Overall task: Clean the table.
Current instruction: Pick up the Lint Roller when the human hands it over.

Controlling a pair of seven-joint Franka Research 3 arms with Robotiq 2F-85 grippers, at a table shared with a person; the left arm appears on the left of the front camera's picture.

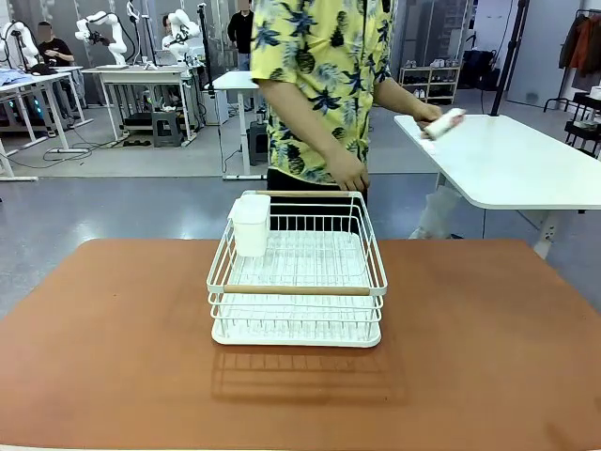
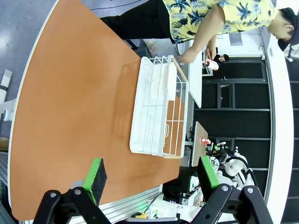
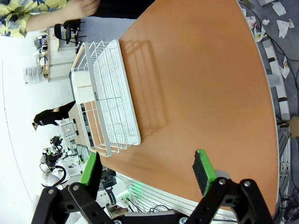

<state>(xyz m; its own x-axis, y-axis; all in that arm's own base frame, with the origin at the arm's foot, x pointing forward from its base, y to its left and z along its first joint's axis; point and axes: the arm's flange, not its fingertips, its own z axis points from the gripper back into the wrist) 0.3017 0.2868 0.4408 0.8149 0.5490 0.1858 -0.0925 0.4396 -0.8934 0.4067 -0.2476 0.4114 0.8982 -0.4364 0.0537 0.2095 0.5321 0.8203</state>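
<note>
While the right claw (image 3: 147, 156) gapes, the table (image 3: 196, 84) lies beneath it.

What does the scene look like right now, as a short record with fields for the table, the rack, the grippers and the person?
table: reddish-brown top, rack near its middle
dish rack: white wire, wooden handles, white cup at its far corner
left gripper: open, above the table, holding nothing
right gripper: open, above the table, holding nothing
person: at the far side, one hand just over the rack's far rim, other hand on a small white item at the white side table
</note>
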